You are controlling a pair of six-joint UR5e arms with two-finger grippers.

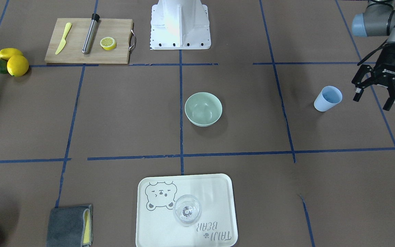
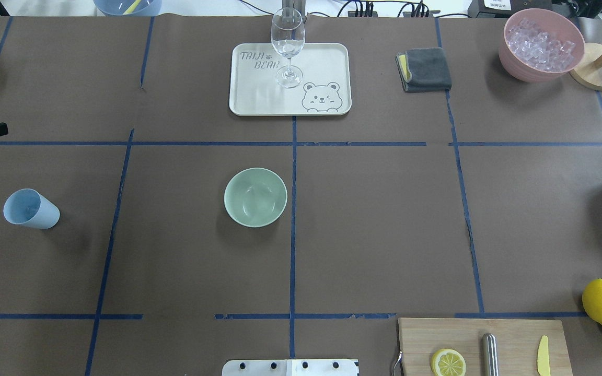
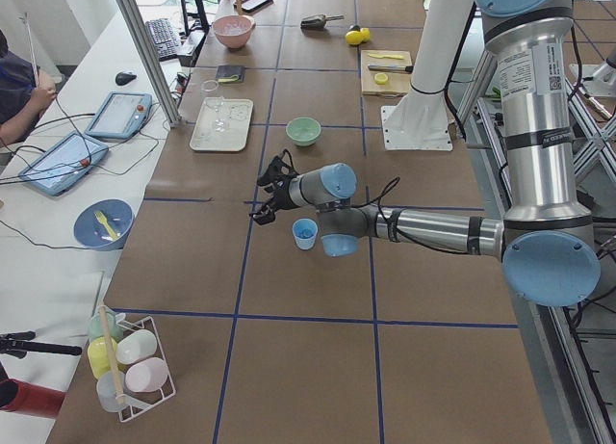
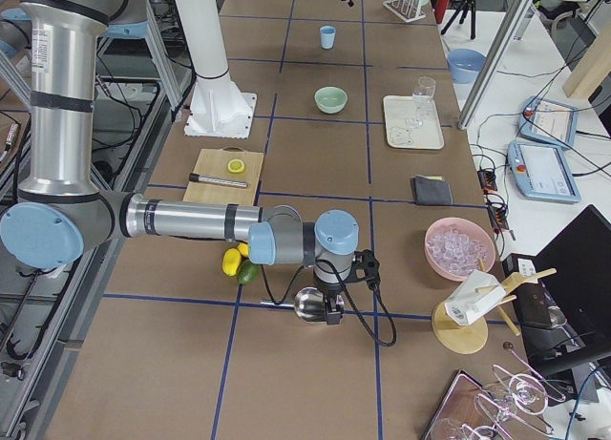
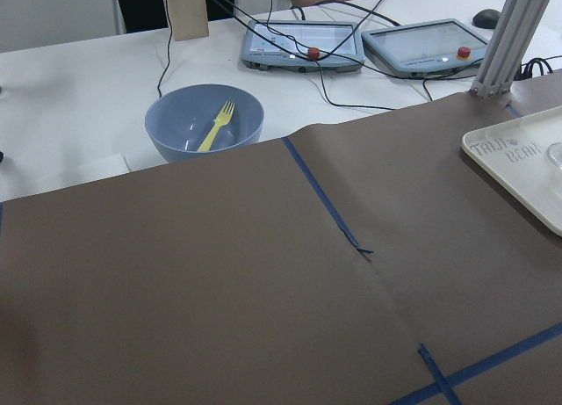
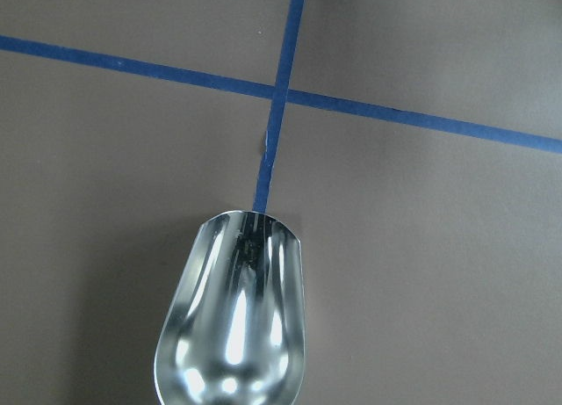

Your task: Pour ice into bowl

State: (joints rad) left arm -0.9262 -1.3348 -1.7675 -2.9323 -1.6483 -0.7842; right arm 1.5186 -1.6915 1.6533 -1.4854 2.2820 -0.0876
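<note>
The mint-green bowl [image 1: 203,108] stands empty at the table's middle, also in the overhead view [image 2: 255,197]. The ice [image 2: 541,39] is heaped in a pink container [image 2: 515,65] at the far right corner. My left gripper [image 1: 372,100] is open and empty, hovering just beside a blue cup [image 1: 327,98], apart from it. My right gripper [image 4: 332,304] is low over the table near the lemons. An empty metal scoop [image 6: 233,335] reaches out from under its wrist camera. The fingers are open.
A tray [image 2: 327,57] with a wine glass [image 2: 287,42] sits beyond the bowl. A grey cloth [image 2: 426,69] lies next to it. A cutting board [image 1: 77,51] holds a knife, a metal rod and a lemon half. Lemons [image 1: 17,65] lie beside it.
</note>
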